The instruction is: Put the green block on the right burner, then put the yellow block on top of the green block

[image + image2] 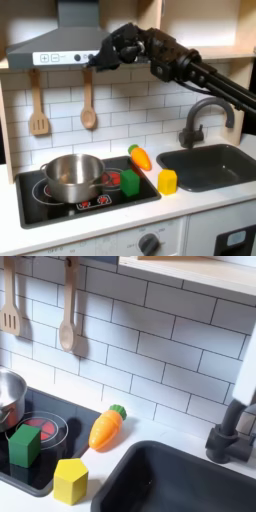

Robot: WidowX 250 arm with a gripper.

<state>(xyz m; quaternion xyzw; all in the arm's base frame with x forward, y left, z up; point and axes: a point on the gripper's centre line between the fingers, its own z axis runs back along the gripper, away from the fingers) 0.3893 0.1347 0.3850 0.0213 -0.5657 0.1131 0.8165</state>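
Raised high by the hood, our gripper (100, 58) seems empty, jaws unclear. Small matte green cube (25, 443) sits on the burner; small yellow pentagonal block (70, 480) waits on the desk beside, ready for stacking.

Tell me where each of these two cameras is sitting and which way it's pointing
First exterior view: in front of the toy kitchen, facing the tiled wall, taking in stove, pot and sink; the arm reaches in from its right, gripper raised near the hood.
Second exterior view: closer and above, looking down on the counter between stove and sink.
Both exterior views share the green block, yellow block, carrot and hanging wooden spoon.
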